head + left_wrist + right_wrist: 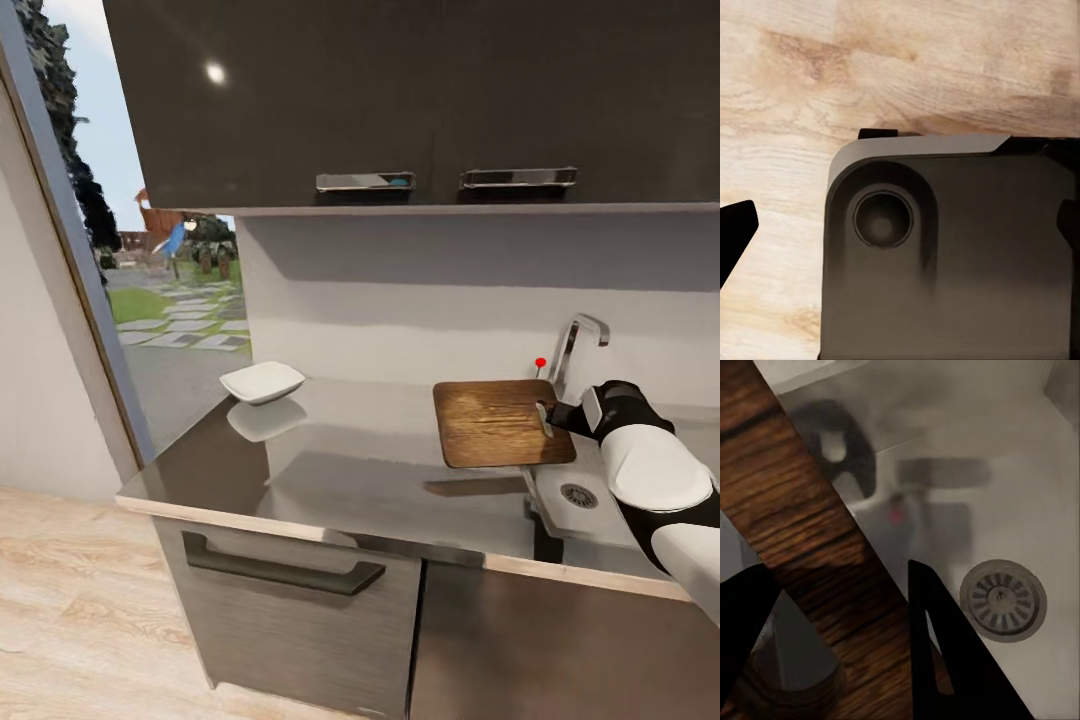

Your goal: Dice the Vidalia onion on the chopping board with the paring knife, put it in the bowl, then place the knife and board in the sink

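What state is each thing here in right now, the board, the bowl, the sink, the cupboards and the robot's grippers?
chopping board: held by its slot end, lifted, partly over the sink.
right gripper: shut on the chopping board.
left gripper: fingers spread, holding nothing, pointing at the wooden floor.
bowl: upright on the countertop; contents cannot be told.
sink: no water running from the tap.
upper cabinets: doors closed.
drawer: closed.

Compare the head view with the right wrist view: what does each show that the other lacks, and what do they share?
Head view alone: the white bowl on the countertop, the drawer fronts and a garden outside. Right wrist view alone: the right gripper with its dark fingers on either side of the chopping board's edge. Both: the board held over the sink and the round drain.
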`<state>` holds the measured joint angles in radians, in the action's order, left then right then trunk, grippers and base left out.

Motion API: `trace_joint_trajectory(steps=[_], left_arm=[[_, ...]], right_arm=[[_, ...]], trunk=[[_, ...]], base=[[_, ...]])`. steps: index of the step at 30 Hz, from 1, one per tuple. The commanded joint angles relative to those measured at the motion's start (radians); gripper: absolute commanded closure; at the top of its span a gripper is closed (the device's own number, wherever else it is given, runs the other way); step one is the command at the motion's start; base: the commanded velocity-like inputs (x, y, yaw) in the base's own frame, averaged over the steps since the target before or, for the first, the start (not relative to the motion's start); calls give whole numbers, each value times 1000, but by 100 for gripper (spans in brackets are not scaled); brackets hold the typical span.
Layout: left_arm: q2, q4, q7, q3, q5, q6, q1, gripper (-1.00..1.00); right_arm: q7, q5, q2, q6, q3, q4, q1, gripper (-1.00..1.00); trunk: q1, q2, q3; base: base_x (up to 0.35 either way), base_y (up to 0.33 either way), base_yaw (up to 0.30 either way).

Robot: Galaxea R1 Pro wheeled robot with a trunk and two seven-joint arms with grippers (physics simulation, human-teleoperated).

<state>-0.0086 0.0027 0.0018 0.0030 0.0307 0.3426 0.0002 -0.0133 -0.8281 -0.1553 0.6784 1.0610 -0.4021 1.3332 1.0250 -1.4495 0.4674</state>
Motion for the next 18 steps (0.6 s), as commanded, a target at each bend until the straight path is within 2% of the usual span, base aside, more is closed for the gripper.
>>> trace_joint_trajectory(steps=[1,8,11,18], left_arm=[[0,0,0,-1,3,3,0,-100],[-1,0,0,0,3,3,0,-100],[-1,0,0,0,3,3,0,-100],[-1,0,0,0,3,3,0,-100]], right_arm=[[-8,-4,0,0,5,3,1,100],[-64,-5,0,-3,5,11,1,100],[-66,-5,0,0,5,11,1,100],[-61,-5,1,8,5,11,1,100]], trunk=[[0,-1,1],[0,-1,1],[0,-1,1],[0,-1,1]], base=[[0,1,-9],[0,0,-2],[0,20,0],[0,214,0]])
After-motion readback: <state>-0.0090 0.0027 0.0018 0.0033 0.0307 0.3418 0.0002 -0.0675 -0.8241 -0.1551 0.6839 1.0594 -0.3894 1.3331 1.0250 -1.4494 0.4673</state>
